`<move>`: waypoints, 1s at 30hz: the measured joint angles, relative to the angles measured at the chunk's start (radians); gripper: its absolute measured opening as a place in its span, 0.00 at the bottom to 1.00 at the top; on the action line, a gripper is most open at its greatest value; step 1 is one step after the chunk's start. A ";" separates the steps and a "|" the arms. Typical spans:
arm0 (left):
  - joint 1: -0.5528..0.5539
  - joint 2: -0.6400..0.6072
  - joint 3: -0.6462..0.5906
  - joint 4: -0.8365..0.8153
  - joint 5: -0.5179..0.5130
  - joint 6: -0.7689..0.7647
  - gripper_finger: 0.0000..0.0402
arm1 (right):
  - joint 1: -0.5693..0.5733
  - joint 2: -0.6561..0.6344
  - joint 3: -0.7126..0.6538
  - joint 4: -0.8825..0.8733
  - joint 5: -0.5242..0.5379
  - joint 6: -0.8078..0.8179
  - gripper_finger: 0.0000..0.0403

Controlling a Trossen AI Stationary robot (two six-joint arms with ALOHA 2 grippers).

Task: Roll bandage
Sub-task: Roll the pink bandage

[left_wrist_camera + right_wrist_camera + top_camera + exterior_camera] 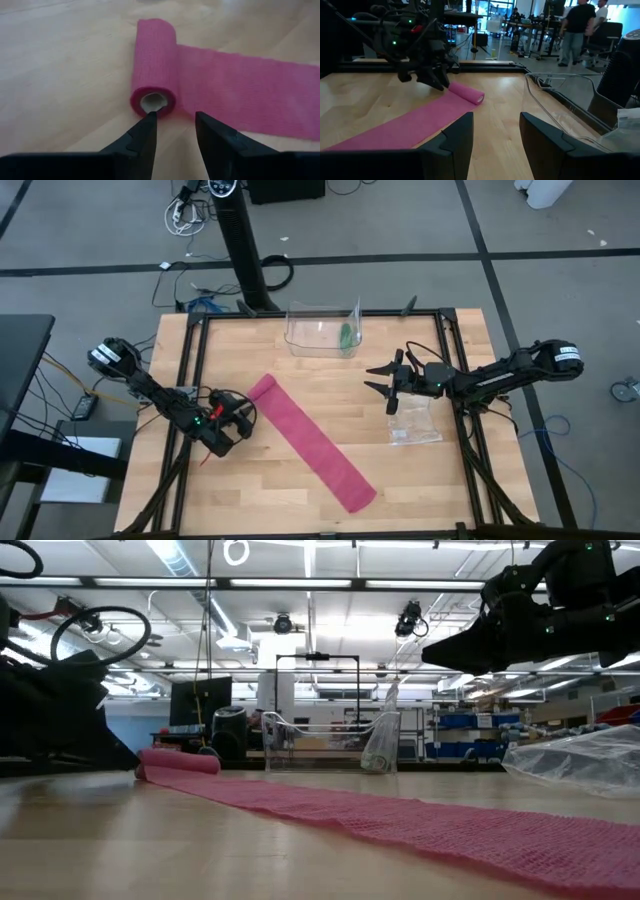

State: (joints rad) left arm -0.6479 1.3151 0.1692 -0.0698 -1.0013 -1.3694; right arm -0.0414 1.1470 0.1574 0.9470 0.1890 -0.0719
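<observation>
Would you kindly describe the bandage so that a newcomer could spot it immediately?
On the wooden table, find the magenta-pink bandage lying diagonally across the middle. Its end near the left gripper is rolled up. Nothing else is pink: the container and plastic bag are clear.

No text, label, brand, number or sign is showing legibly in any of the views.
</observation>
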 joint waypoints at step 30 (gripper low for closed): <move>0.102 0.000 -0.001 0.029 -0.045 -0.009 0.36 | 0.000 0.000 0.000 0.001 0.000 -0.001 0.40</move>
State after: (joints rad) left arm -0.5455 1.3151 0.1680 -0.0412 -1.0461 -1.3788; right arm -0.0414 1.1469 0.1574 0.9478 0.1890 -0.0727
